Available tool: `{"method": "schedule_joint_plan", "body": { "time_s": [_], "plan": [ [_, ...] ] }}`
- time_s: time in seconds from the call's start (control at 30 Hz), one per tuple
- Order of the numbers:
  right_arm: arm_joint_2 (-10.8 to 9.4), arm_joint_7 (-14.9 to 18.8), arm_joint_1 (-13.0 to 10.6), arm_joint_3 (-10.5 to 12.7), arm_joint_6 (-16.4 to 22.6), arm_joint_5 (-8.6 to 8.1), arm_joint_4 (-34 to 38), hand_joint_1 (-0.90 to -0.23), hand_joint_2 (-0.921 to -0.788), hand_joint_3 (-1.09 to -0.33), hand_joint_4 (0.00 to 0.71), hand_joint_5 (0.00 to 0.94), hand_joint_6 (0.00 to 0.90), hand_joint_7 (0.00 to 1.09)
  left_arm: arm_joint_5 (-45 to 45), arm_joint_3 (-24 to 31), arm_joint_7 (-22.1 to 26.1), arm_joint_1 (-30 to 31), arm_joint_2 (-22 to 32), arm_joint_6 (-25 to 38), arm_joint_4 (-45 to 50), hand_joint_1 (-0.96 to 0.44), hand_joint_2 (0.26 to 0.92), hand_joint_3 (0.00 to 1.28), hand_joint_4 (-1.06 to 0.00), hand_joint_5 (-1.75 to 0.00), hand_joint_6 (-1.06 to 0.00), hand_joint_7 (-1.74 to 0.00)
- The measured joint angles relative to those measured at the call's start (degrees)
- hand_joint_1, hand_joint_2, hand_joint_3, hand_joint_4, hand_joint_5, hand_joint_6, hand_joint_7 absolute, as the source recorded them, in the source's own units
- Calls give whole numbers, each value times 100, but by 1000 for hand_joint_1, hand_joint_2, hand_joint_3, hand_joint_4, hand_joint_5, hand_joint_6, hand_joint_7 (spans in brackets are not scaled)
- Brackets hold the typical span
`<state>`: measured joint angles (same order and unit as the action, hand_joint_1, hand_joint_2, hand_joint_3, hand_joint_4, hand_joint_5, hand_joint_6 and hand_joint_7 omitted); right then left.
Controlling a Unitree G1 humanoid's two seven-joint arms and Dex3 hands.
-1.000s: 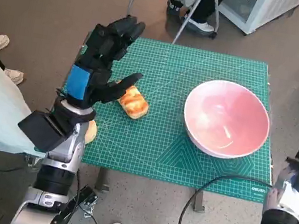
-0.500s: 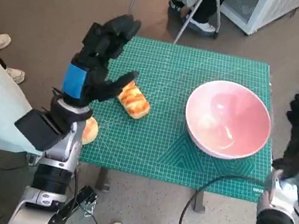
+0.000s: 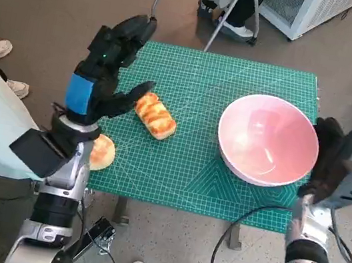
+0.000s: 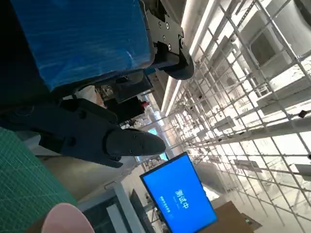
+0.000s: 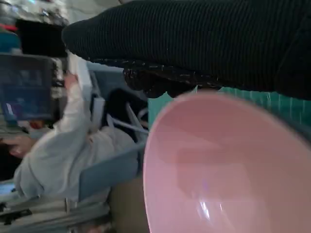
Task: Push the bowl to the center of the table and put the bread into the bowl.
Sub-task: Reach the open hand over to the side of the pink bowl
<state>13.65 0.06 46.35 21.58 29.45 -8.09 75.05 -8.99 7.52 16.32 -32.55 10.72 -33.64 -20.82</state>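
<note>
A green cutting mat covered the table. The pink bowl, wide, glossy and empty, sat at centre-right of the frame, near the mat's right edge, with open mat to its left. The golden, ridged bread lay left of centre. The left hand hovered, fingers spread, holding nothing. The right hand stood just beside the bowl's right rim; its grip could not be told.

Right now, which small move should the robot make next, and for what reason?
Probably press the right hand leftward against the bowl's rim. The pink bowl sits toward the table's right side, not its centre, and the gloved hand is open right beside its outer edge. The bread lies on the mat near the open left hand, ungrasped, so pushing comes first.
</note>
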Motion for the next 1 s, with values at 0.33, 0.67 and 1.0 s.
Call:
{"method": "schedule_joint_plan", "body": {
  "time_s": [0.33, 0.67, 1.0],
  "plan": [
    [-323, 16, 227, 294, -406, -198, 35, -548, -921, -889, 284, 9, 156, 543, 3, 22, -77, 114, 47, 14, 172, -434, 921, 245, -426, -20, -324, -418],
    [-604, 44, 428, 545, -592, -360, 50, -549, -921, -867, 298, 6, 158, 609, 4, 43, -129, 267, 70, 74, 331, -428, 921, 240, -432, -10, -355, -362],
    [-857, 8, 666, 539, -641, -324, 58, -570, -921, -846, 274, 6, 134, 698, 6, 92, -180, 382, 137, 130, 527, -430, 921, 240, -432, -7, -364, -343]
  ]
}}
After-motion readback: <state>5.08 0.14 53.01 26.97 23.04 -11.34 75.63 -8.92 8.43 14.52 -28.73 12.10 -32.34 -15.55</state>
